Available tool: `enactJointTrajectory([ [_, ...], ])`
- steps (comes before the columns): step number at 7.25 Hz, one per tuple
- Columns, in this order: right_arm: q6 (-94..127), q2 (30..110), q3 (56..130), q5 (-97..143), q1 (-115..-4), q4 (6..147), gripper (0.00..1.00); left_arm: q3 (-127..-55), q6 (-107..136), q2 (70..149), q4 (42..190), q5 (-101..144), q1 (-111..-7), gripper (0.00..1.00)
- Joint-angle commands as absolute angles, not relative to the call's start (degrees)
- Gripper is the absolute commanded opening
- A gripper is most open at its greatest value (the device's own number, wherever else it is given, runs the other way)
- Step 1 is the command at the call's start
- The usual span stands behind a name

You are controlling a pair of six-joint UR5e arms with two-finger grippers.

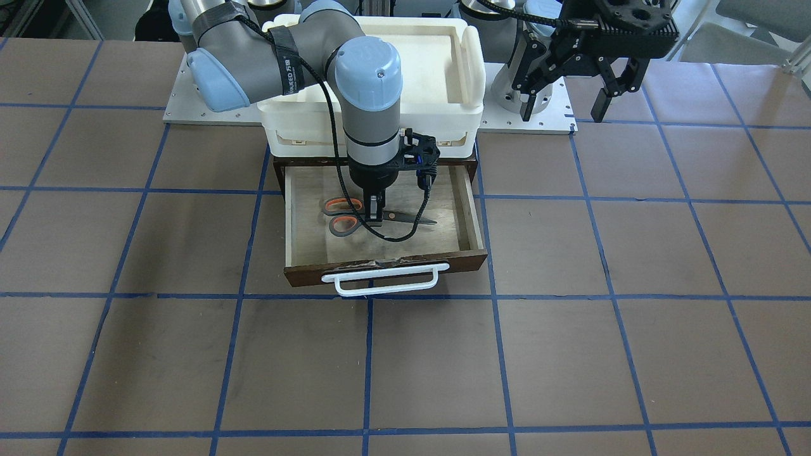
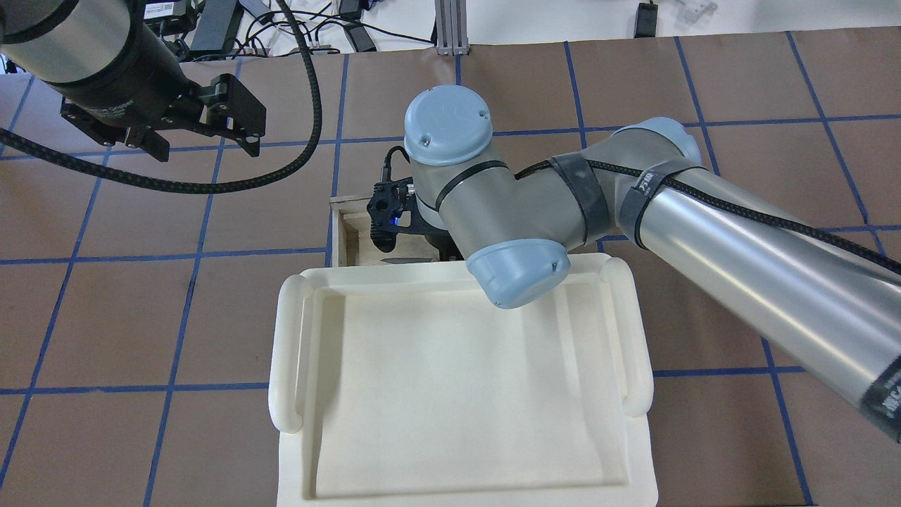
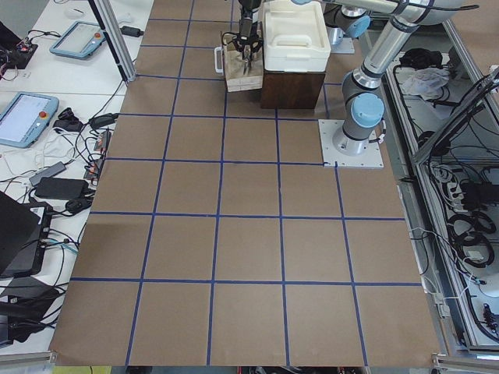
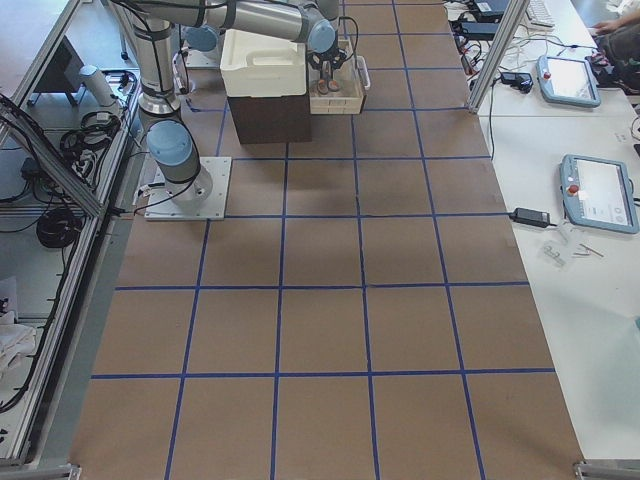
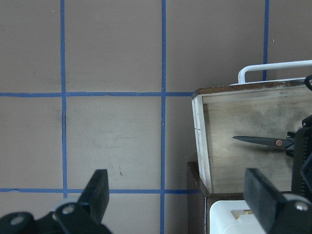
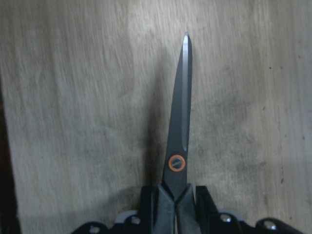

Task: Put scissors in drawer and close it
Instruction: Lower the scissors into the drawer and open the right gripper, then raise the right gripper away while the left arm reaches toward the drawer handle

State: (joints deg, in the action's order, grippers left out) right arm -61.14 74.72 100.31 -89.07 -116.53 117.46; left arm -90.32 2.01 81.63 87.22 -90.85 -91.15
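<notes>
The scissors (image 1: 345, 215), with grey handles lined orange and dark blades, are inside the open drawer (image 1: 478, 221), low over its pale plywood floor. My right gripper (image 1: 376, 215) reaches straight down into the drawer and is shut on the scissors just behind the pivot. In the right wrist view the fingers (image 6: 202, 195) press both sides of the scissors (image 6: 180, 126), blades pointing away. My left gripper (image 1: 562, 109) is open and empty, raised beside the drawer. Its wrist view shows the drawer wall (image 5: 200, 126) and the scissors' blades (image 5: 258, 141).
A white plastic tray (image 1: 466, 69) sits on the dark cabinet above the drawer. The drawer's white bar handle (image 1: 380, 278) faces away from the robot. Brown table with blue grid lines (image 1: 570, 354) surrounds it.
</notes>
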Motion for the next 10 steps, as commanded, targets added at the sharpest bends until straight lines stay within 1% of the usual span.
enactJointTrajectory([
  [1,-58.27,73.92,100.55,-88.60,-116.54,117.15,0.62,-90.26,2.11,81.74,87.45,-91.05,-91.23,1.00],
  [2,-58.53,74.00,99.76,-88.59,-116.54,117.42,0.88,-90.26,2.02,81.83,87.45,-90.97,-91.32,1.00],
  [3,-58.62,74.44,97.75,-88.42,-116.19,116.90,0.97,-90.18,1.93,81.83,87.36,-90.88,-91.41,1.00],
  [4,-59.32,74.62,93.99,-88.68,-114.97,114.98,0.96,-90.09,1.93,82.00,87.28,-90.88,-91.49,1.00],
  [6,-61.16,75.14,85.56,-88.07,-109.98,105.26,0.96,-89.39,2.37,83.23,86.84,-90.35,-91.49,1.00],
  [7,-61.00,78.45,85.43,-88.15,-106.99,101.46,0.96,-88.69,2.90,84.19,86.75,-90.35,-91.76,1.00],
  [8,-60.82,81.01,85.43,-87.98,-102.61,98.03,0.96,-88.59,5.86,86.29,84.31,-90.35,-94.11,1.00],
  [10,-55.59,85.67,85.43,-86.84,-96.18,93.96,0.96,-88.68,13.41,94.00,76.67,-91.05,-100.78,1.00],
])
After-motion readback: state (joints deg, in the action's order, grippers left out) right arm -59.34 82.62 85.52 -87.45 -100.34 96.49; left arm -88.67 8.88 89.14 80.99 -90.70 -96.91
